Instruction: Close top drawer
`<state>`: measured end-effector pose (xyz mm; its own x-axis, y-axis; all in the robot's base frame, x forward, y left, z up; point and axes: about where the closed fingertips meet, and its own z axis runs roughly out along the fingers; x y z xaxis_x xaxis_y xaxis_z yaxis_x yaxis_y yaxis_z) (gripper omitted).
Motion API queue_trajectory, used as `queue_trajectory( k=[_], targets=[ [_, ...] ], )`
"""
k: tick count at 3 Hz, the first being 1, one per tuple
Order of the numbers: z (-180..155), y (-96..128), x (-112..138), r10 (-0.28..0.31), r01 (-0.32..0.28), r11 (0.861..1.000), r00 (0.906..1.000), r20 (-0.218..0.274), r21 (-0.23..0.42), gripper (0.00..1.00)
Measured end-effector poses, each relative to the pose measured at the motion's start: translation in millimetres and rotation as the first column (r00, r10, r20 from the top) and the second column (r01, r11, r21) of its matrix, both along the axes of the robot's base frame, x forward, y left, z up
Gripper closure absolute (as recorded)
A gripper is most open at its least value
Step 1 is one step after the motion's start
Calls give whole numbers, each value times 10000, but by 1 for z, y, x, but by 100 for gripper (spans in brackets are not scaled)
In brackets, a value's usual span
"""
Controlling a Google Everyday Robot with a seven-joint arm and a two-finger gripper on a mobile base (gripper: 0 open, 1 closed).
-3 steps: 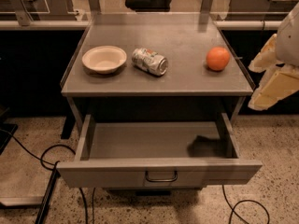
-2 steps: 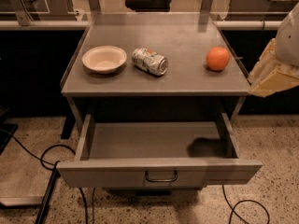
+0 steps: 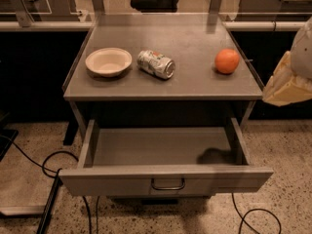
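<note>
The top drawer (image 3: 165, 182) of the grey metal cabinet is pulled wide open toward me. Its inside is empty, with a dark shadow at the right. A small dark loop handle (image 3: 167, 185) sits at the centre of its flat front panel. My gripper (image 3: 287, 84) shows as a cream-coloured shape at the right edge of the view, level with the cabinet top's front right corner, to the right of it and well above the drawer. It touches nothing.
On the cabinet top (image 3: 195, 77) stand a white bowl (image 3: 108, 61), a crushed can lying on its side (image 3: 156, 64) and an orange (image 3: 227, 61). Black cables (image 3: 48, 165) run over the speckled floor left and right of the drawer. A rail runs behind the cabinet.
My gripper has stayed at the right edge of the view. The drawer, bowl, can and orange have not moved.
</note>
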<state>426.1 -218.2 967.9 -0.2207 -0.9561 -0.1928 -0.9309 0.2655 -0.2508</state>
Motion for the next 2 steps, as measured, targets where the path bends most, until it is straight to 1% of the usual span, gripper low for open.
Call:
queue_trajectory(
  k=[1,2],
  targets=[
    [-35,-7,-26,-475,461,9985,9978,-462,-310,100],
    [-87,-7,-61,-865,814,9958,9860,-1423,-414,100]
  ],
)
